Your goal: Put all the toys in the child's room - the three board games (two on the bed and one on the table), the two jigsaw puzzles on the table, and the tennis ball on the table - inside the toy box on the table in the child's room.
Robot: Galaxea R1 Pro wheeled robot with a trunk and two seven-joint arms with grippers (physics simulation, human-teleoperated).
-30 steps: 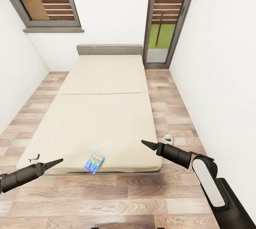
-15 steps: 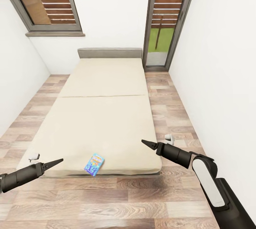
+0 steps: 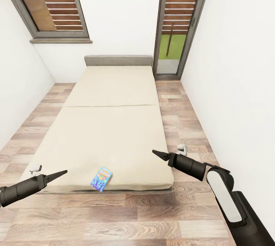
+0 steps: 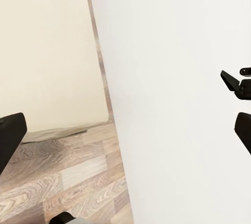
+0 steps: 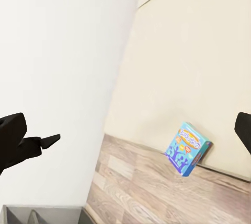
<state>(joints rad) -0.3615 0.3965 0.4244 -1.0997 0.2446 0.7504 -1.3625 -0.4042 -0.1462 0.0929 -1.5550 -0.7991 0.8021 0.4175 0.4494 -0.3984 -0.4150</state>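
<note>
A small blue board game with colourful cartoons lies at the foot edge of the bed; the right wrist view shows it against the mattress edge. My left gripper hovers at the bed's near left corner, left of the game. My right gripper hangs over the near right corner. Both are open and hold nothing; their fingers stand far apart. The table, toy box, jigsaw puzzles and tennis ball are out of view.
White walls close in on both sides. Strips of wood-plank floor run along each side of the bed and in front of it. A dark-framed window and a tall glazed door stand at the far end.
The whole picture has shifted: the bed sits a little lower and smaller in the head view, so the camera has moved. Both arms keep their pose and the board game lies as before.
</note>
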